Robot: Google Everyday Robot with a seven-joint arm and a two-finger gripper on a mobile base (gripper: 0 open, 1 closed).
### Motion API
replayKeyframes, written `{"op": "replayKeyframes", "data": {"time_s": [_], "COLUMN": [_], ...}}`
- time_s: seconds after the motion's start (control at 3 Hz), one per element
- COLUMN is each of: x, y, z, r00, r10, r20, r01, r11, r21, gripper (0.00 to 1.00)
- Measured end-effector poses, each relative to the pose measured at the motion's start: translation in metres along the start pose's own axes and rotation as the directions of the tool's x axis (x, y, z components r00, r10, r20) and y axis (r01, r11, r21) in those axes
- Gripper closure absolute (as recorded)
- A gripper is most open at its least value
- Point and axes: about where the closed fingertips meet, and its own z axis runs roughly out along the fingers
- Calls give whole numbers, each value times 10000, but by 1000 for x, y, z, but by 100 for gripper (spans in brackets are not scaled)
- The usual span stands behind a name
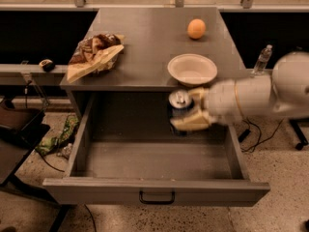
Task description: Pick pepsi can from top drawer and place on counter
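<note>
The pepsi can (180, 104) is dark blue with a silver top and stands upright in my gripper (189, 111), which is shut on it. The can is held in the air above the open top drawer (154, 187), just below and in front of the counter's front edge. My arm comes in from the right. The counter (149, 37) is the grey tabletop above the drawer. The drawer's inside looks bare, with its black handle (157, 197) at the front.
On the counter stand a white bowl (192, 69) near the front right, an orange (196, 28) behind it and a crumpled chip bag (94, 54) at the left. A clear bottle (262, 59) stands on the right ledge.
</note>
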Motion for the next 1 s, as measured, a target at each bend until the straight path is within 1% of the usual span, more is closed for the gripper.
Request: {"op": "replayKeyframes", "data": {"time_s": [0.33,0.67,1.0], "x": [-84,-186,-237], "y": [0,-37,-83], "z": [-49,-62,-40], "r00": [9993,9975,9944], "r10": [-368,-596,-511], "r20": [-83,390,920], "r01": [366,590,423], "r11": [9992,9981,9946], "r21": [-170,163,951], "gripper": [100,100,100]}}
